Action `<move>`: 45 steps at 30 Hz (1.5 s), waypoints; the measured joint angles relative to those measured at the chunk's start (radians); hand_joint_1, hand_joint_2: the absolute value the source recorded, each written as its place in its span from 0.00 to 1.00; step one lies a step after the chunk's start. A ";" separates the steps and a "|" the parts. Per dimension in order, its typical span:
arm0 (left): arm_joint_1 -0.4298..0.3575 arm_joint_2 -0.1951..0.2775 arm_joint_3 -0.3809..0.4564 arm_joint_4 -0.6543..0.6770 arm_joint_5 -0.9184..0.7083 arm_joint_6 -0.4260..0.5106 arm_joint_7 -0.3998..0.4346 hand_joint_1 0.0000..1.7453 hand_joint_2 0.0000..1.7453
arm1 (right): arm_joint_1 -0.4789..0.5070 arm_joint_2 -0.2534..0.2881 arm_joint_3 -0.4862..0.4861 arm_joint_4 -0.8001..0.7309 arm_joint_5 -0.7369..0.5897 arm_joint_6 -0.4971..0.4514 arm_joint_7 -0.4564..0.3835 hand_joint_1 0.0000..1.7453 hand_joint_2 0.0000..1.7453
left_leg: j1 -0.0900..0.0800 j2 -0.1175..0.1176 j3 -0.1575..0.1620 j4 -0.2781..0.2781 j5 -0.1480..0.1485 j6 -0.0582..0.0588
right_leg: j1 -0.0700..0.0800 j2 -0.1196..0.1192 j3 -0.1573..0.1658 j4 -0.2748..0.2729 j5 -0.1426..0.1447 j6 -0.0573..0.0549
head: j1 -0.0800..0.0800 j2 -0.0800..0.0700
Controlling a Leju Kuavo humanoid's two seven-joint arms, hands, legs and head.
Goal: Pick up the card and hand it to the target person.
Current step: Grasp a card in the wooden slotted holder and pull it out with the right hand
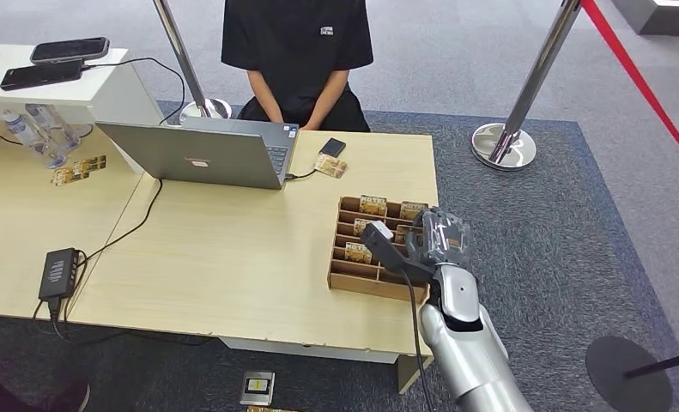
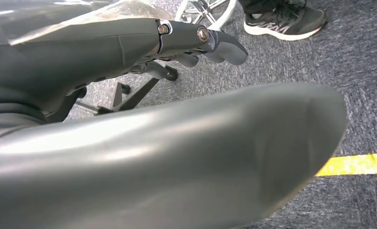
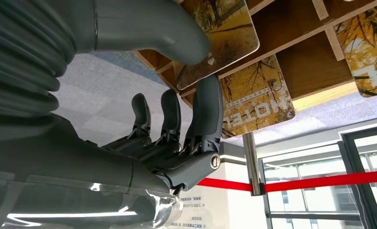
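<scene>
A wooden card box (image 1: pixel 363 280) with several slots stands near the table's right edge, and yellow "HOTEL" cards (image 1: pixel 372 204) stand in it. My right hand (image 1: pixel 439 240) is over the box's right side. In the right wrist view this hand (image 3: pixel 177 143) pinches one yellow card (image 3: pixel 224 33) between thumb (image 3: pixel 153 28) and a finger, still among the slots; another card (image 3: pixel 258 95) stands beside it. The person (image 1: pixel 297 43) in black sits across the table, hands in lap. My left hand (image 2: pixel 200 40) hangs over the carpet and holds nothing.
An open laptop (image 1: pixel 207 154) sits in front of the person, with a loose card (image 1: pixel 330 165) and a small black device (image 1: pixel 332 147) beside it. A power adapter (image 1: pixel 57 273) lies at the left. Chrome posts (image 1: pixel 504 142) with a red rope stand to the right.
</scene>
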 joint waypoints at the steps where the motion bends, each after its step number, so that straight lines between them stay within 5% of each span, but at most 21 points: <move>1: -0.001 0.000 0.000 0.000 0.000 0.000 0.000 0.00 0.00 | 0.001 0.000 0.000 0.000 0.003 -0.002 0.000 0.73 1.00 | 0.000 0.000 0.000 0.000 0.000 0.000 | 0.000 0.000 0.000 0.000 0.000 0.000 | 0.000 0.000; 22: -0.003 0.003 0.000 0.000 0.008 0.001 0.003 0.00 0.00 | 0.003 0.001 0.002 0.017 0.038 -0.009 0.003 0.82 1.00 | 0.000 0.000 0.001 0.000 0.004 0.001 | 0.000 0.000 0.001 0.000 0.005 0.000 | 0.000 0.000; 28: -0.004 0.004 0.000 0.000 0.009 0.001 0.000 0.00 0.00 | 0.000 0.001 0.002 0.023 0.039 -0.011 0.000 0.99 1.00 | 0.000 0.000 0.001 0.000 0.006 0.000 | 0.000 0.000 0.001 0.000 0.006 0.000 | 0.000 0.000; 45: -0.003 0.006 0.000 0.000 0.002 0.002 0.015 0.00 0.00 | 0.012 -0.021 0.003 -0.094 -0.022 0.051 -0.089 0.98 1.00 | 0.000 0.000 -0.003 0.000 0.007 0.000 | 0.000 0.000 -0.002 0.000 0.008 0.000 | 0.000 0.000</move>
